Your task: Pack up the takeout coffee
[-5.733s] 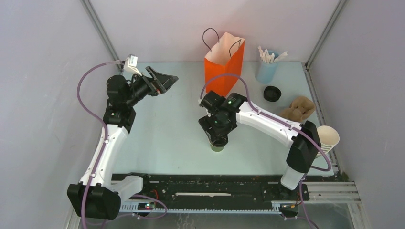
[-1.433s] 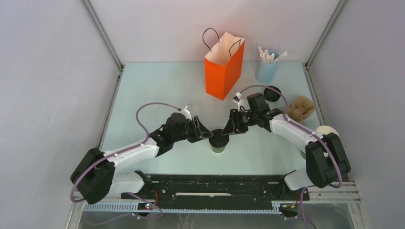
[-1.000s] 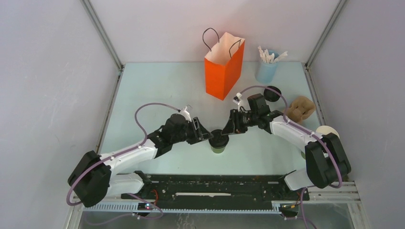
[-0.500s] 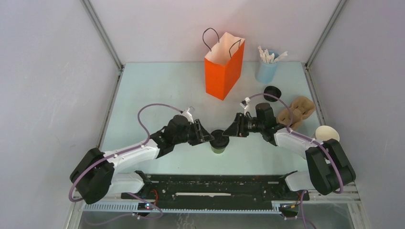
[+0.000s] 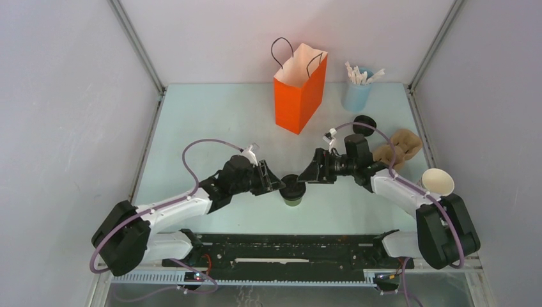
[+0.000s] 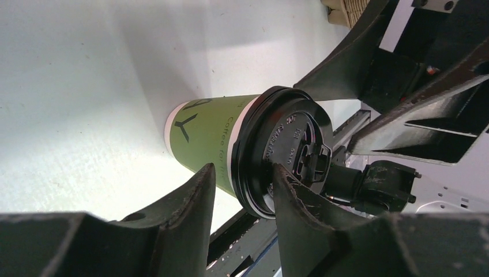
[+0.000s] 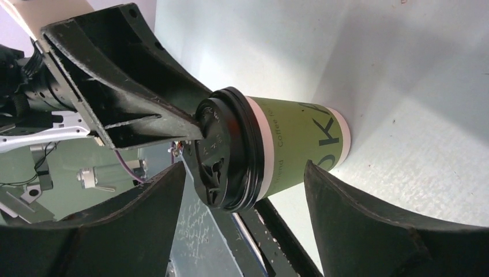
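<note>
Standing upright at the table's near middle, the takeout coffee is being straddled at its black lid rim by the left gripper, while the right gripper is straddling the cup from the right, fingers spread wide.

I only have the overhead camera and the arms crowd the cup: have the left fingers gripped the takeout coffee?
Observer: In the left wrist view the left fingers straddle the rim of the black lid, one over its top, one beside the green side of the takeout coffee. Whether they are clamped, I cannot tell.
Operator: And the other arm?
Observer: In the right wrist view the right fingers are spread wide, one on either side of the takeout coffee and clear of it.
</note>
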`<state>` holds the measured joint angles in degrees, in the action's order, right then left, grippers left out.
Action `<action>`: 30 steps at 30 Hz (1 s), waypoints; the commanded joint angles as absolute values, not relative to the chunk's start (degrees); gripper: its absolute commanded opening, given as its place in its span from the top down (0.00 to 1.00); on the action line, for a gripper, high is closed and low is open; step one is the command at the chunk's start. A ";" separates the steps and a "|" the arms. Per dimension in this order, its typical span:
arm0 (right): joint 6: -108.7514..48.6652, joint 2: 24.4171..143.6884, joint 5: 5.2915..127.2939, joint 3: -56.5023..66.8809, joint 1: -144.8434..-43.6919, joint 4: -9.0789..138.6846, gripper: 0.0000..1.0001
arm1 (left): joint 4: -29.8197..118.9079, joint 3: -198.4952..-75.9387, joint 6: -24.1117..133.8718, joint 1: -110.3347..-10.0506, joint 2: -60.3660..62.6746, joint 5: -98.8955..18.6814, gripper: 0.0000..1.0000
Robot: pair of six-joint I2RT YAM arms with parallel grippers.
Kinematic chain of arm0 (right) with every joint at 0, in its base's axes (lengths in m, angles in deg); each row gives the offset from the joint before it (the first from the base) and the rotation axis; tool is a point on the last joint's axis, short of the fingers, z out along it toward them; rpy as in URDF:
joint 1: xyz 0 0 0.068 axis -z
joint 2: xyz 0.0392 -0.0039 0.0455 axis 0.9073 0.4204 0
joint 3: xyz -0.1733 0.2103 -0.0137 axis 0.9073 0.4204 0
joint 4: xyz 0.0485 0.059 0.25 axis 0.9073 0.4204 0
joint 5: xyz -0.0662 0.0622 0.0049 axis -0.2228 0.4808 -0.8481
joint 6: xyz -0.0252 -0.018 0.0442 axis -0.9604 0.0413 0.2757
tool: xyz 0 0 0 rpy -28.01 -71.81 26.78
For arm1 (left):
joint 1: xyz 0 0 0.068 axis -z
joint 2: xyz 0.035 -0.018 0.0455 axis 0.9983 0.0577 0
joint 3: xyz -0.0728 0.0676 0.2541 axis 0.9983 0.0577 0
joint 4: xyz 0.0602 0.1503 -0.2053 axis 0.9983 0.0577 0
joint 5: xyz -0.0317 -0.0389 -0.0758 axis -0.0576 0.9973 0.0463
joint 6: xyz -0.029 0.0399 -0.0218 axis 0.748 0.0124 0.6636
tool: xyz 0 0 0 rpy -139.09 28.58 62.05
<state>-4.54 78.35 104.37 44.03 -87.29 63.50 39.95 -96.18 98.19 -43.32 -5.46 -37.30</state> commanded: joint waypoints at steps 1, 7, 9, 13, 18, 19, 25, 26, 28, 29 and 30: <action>-8.35 77.45 105.83 42.70 -88.00 70.10 0.16 | 46.20 -97.37 94.63 -43.02 -5.55 -38.98 0.54; -4.52 80.82 108.86 48.48 -85.99 60.66 0.39 | 45.76 -97.58 94.78 -43.09 -4.32 -38.60 0.54; -3.60 82.46 108.73 50.76 -85.75 57.70 0.44 | 45.52 -97.38 94.89 -42.98 -4.22 -38.73 0.54; -1.33 85.06 108.43 56.27 -84.00 50.47 0.47 | 45.05 -95.42 95.09 -42.95 -3.65 -40.03 0.55; -2.66 82.48 105.96 53.63 -84.79 55.08 0.45 | 44.17 -95.39 95.44 -43.01 -2.90 -39.08 0.55; -2.69 81.15 106.17 52.38 -85.33 56.80 0.43 | 44.29 -95.83 95.36 -42.98 -3.08 -38.85 0.55; 1.69 80.24 109.15 48.66 -85.18 52.99 0.22 | 45.74 -97.95 94.59 -42.92 -4.20 -38.78 0.54; 1.41 81.59 109.37 47.21 -85.27 53.45 0.22 | 45.88 -97.99 94.50 -42.91 -4.08 -38.76 0.54; 1.83 85.02 110.62 44.84 -85.45 52.72 0.22 | 45.95 -98.09 94.37 -42.92 -3.75 -38.79 0.54; 2.45 86.75 111.30 43.99 -85.53 51.69 0.23 | 45.93 -98.09 94.24 -42.87 -3.58 -38.77 0.54; 2.89 88.45 111.78 43.44 -85.56 50.69 0.25 | 45.88 -98.05 94.13 -42.92 -3.38 -38.78 0.54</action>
